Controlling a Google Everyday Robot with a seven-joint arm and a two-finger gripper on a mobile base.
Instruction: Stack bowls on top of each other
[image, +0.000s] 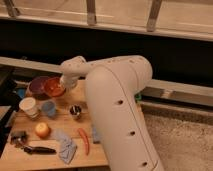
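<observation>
On the far left part of the pale wooden desk (59, 122), in the camera view, the big white arm is reaching down. Its gripper (63, 84) is sitting at the right-hand rim of the glossy orange-red shallow bowl (52, 87). The fingers are pressing together and seem to be pinching that rim, though the wrist is hiding the contact itself. The slightly larger dark purple shallow bowl (38, 84) is lying just to the left, its edge touching or all but touching the orange-red one. Nearer, a small white cup (28, 106), a small blue cup (48, 107) and a little metal cup (75, 111) are standing in a loose row.

The step in hand is looking like the lift of the orange-red bowl. A one-sided pinch is likely tipping the bowl, so the move is calling for a straight rise until its base is clearing the purple rim. Then comes a short move left, centring over the purple bowl and lowering level before letting go. Sliding sideways too early is risking a shove on the purple bowl.
</observation>
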